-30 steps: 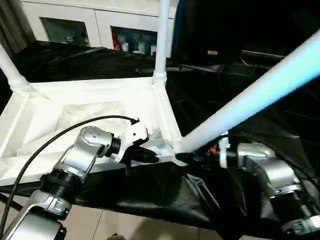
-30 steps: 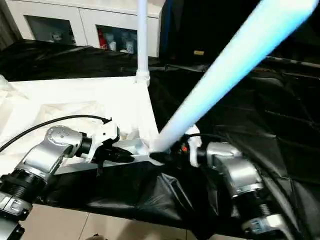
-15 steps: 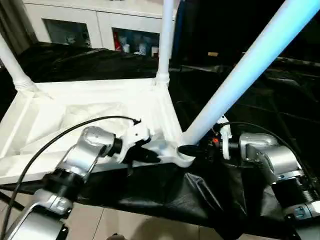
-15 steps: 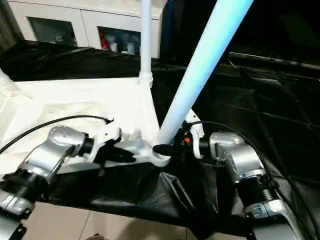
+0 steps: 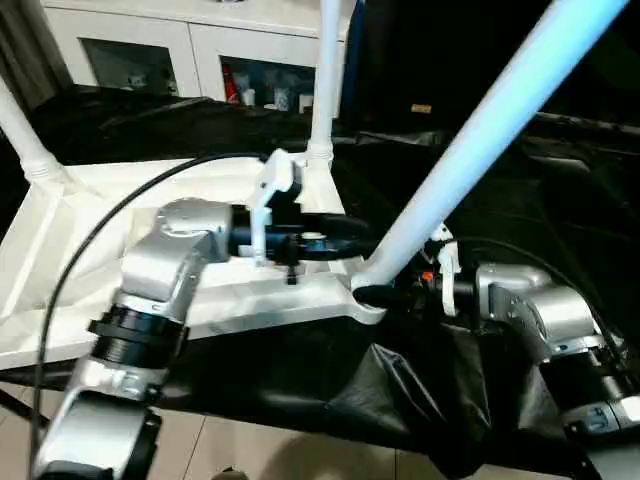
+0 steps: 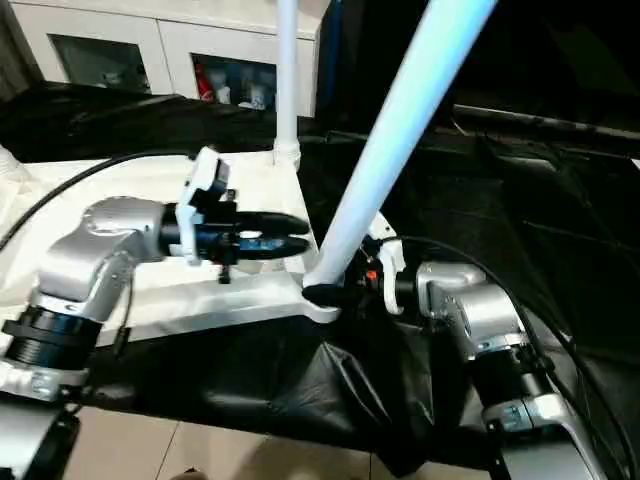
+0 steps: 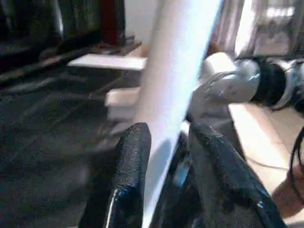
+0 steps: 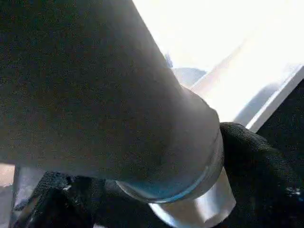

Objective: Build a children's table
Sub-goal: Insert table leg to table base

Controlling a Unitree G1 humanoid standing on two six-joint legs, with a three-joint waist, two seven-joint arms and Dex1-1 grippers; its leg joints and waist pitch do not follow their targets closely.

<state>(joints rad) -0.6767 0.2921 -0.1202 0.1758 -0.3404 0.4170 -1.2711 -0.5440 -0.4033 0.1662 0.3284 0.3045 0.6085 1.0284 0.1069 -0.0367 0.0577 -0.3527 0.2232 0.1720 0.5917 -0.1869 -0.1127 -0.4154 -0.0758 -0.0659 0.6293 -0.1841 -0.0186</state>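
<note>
One white tabletop (image 5: 60,240) lies upside down. Three white legs (image 5: 480,140) rise from it. Two grippers, left (image 5: 345,236) and right (image 5: 375,296), and one cabinet (image 5: 190,45).

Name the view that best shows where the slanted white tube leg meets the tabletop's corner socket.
The left eye view: the long slanted white plastic tube leg runs down to the round corner socket with the right tool at its base. The right eye view shows much the same. The right wrist view gives a dark close-up; the left wrist view shows the shaft.

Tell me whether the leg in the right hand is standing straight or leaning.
Leaning: the leg slants away from its corner socket, unlike the upright far leg.
</note>
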